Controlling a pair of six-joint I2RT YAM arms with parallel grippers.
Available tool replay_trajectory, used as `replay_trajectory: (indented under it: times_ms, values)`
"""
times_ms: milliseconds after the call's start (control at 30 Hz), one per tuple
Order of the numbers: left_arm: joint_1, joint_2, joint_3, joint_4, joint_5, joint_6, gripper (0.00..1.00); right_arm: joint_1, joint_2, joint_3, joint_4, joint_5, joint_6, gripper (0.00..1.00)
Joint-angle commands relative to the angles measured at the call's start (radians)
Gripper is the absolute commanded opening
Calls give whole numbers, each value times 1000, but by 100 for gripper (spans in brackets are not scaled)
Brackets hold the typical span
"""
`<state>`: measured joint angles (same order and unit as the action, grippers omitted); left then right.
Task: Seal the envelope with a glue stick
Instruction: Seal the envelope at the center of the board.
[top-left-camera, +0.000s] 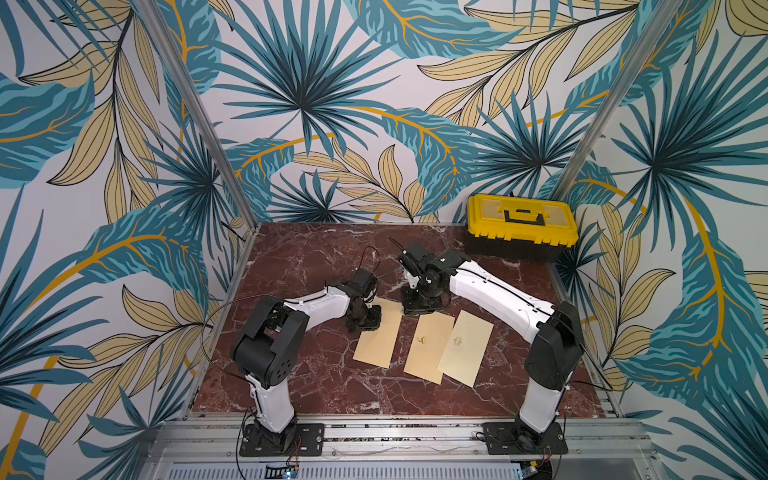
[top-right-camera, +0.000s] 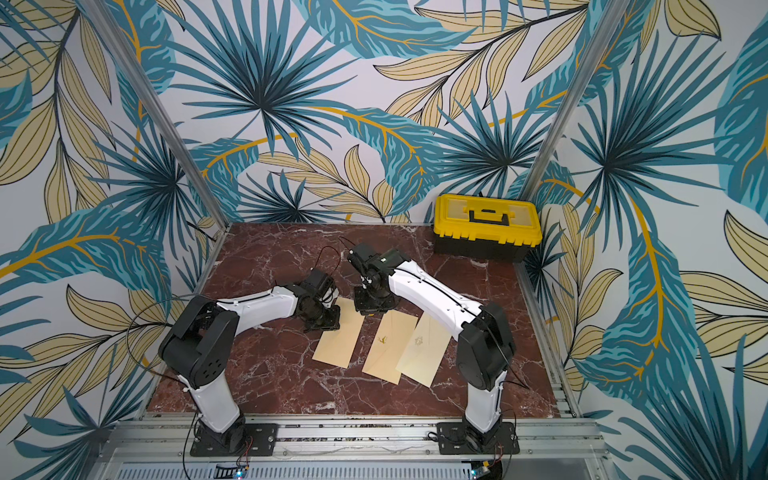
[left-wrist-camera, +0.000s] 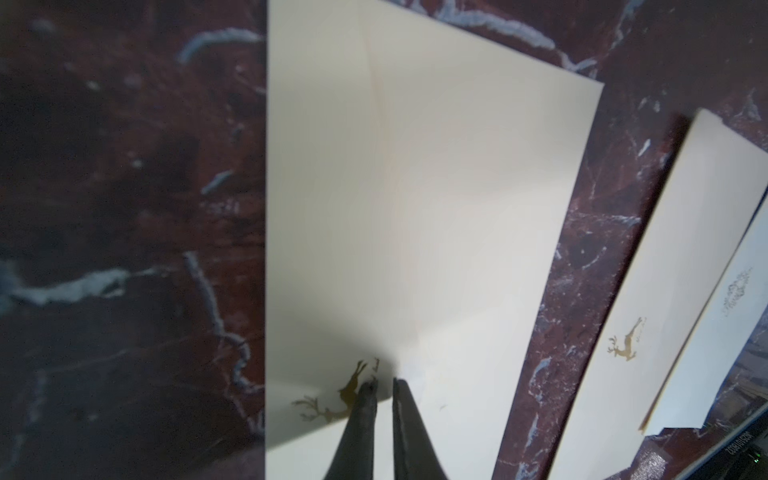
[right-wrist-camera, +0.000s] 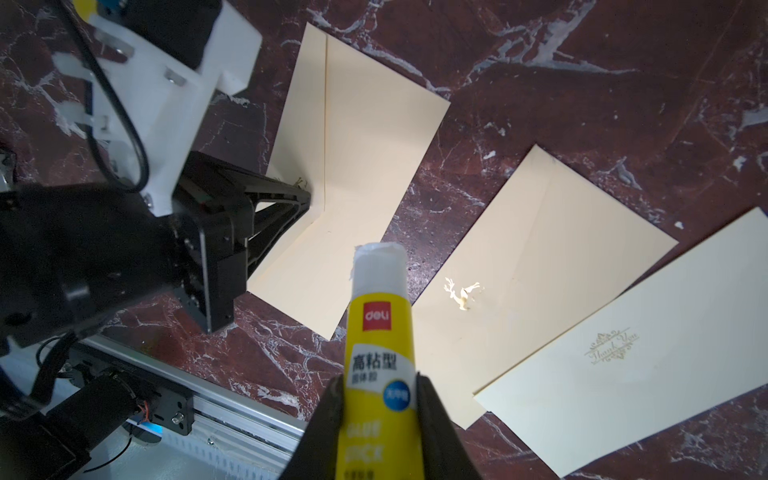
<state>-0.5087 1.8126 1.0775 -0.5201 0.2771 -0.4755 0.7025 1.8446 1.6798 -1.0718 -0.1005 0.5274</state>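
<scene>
Three cream envelopes lie side by side on the marble table. The leftmost envelope (top-left-camera: 380, 345) (top-right-camera: 334, 345) (left-wrist-camera: 415, 208) (right-wrist-camera: 374, 137) has its flap (right-wrist-camera: 301, 124) lying nearly flat. My left gripper (top-left-camera: 365, 320) (top-right-camera: 324, 320) (left-wrist-camera: 383, 384) (right-wrist-camera: 305, 195) is shut on that flap's edge beside a gold deer print. My right gripper (top-left-camera: 419, 305) (top-right-camera: 372, 305) (right-wrist-camera: 380, 390) is shut on the yellow glue stick (right-wrist-camera: 380, 332). The stick is uncapped, and its white glue tip (right-wrist-camera: 378, 257) hovers well above the table.
The middle envelope (top-left-camera: 428, 349) (right-wrist-camera: 540, 257) carries a gold deer, and the right envelope (top-left-camera: 467, 349) (right-wrist-camera: 623, 353) overlaps it. A yellow and black toolbox (top-left-camera: 521, 224) (top-right-camera: 486, 226) stands at the back right corner. An aluminium rail (right-wrist-camera: 232, 411) runs along the front edge.
</scene>
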Motion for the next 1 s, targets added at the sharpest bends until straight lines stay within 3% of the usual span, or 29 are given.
replay_trajectory:
  times_ms: [0,300,533,967]
  values:
    - [-4,65,-54,-2,-36,16,13,-4,-31,-20,-16,11,6,0]
    - [-3,-28,57,-92,-71,31,13,-6,-28,-15,-14,10,6,0]
    - [-3,8,118,-93,-61,34,13,-8,-28,-17,-16,7,7,0]
    - [-4,99,-2,-5,-61,33,12,-11,-25,-12,-26,7,2,0]
